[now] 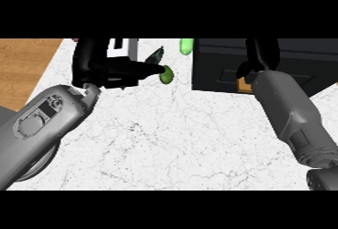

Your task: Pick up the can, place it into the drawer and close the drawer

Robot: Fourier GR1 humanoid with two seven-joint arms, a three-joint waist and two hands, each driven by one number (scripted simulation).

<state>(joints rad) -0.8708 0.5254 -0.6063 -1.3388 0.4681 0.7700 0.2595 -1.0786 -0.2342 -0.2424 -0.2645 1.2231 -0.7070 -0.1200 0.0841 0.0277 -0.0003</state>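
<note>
Head view
Surface: you look steeply down on a white marbled surface (165,134); a wooden floor (26,62) shows beyond its left edge.
Drawer: the dark box of the drawer (218,62) sits at the upper right of the surface. An orange-brown patch shows on its front, just beside the right hand.
Right hand: your right hand (260,56) is over the drawer, fingers outside it. You cannot tell whether they are curled round anything or how far apart they are; the grey forearm (293,120) covers much of the hand.
Can: you cannot make out a can anywhere in this view, so its long axis and the way it points cannot be told. If it is at the drawer, the right hand and forearm hide it.
Left hand: your left hand (105,67) lies well left of the drawer, fingers stretched out towards it and not closed round anything.
Green things: a small green object (166,74) lies at the left hand's fingertips, and another green object (187,46) sits just left of the drawer's upper corner.
</note>
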